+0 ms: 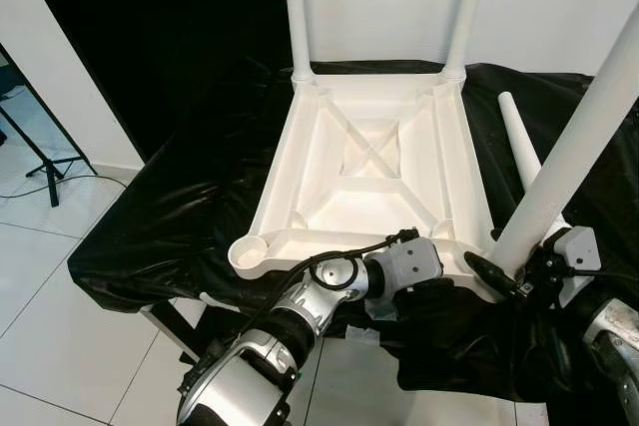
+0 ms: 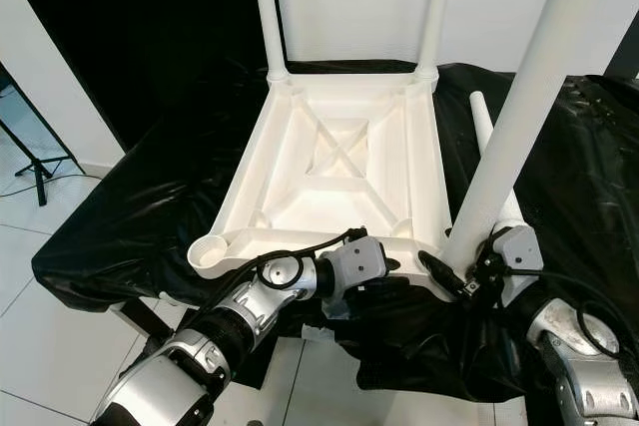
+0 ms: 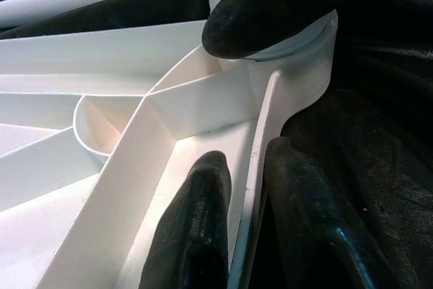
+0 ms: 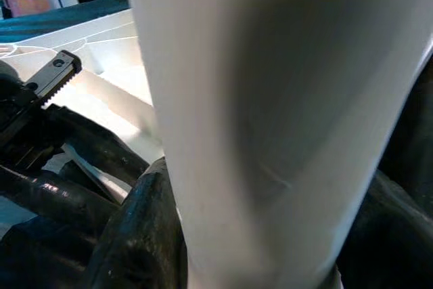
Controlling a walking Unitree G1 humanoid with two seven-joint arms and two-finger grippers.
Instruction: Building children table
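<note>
— Where is the children's table right now?

— The white plastic table top [image 1: 374, 162] lies upside down on a black sheet [image 1: 180, 197] that covers the tabletop, its ribbed underside facing up. Two white legs [image 1: 297, 12] already stand upright in the two far corner sockets. The near-left corner socket [image 1: 250, 250] is an open round cup with nothing in it.

— And the loose parts?

— One more white leg [image 1: 519, 142] lies flat on the black sheet, just beside the right edge of the table top.

— What is the right gripper doing?

— The right gripper [image 2: 477, 271] is clenched on another white leg [image 2: 519, 97], low on the leg. That leg leans, its bottom end at the near-right corner of the table top. In the right wrist view the leg [image 4: 284, 120] sits between the black fingers [image 4: 142, 235].

— The left one?

— The left gripper [image 3: 250, 187] reaches across to the same near-right corner. In the left wrist view its two fingers [image 3: 193, 228] straddle the thin outer rim [image 3: 260, 147] of the table top, one inside and one outside. They look pinched onto that rim.

— Anything around it?

— Pale floor tiles [image 1: 50, 276] and a black tripod foot [image 1: 40, 162] at the far left.
</note>
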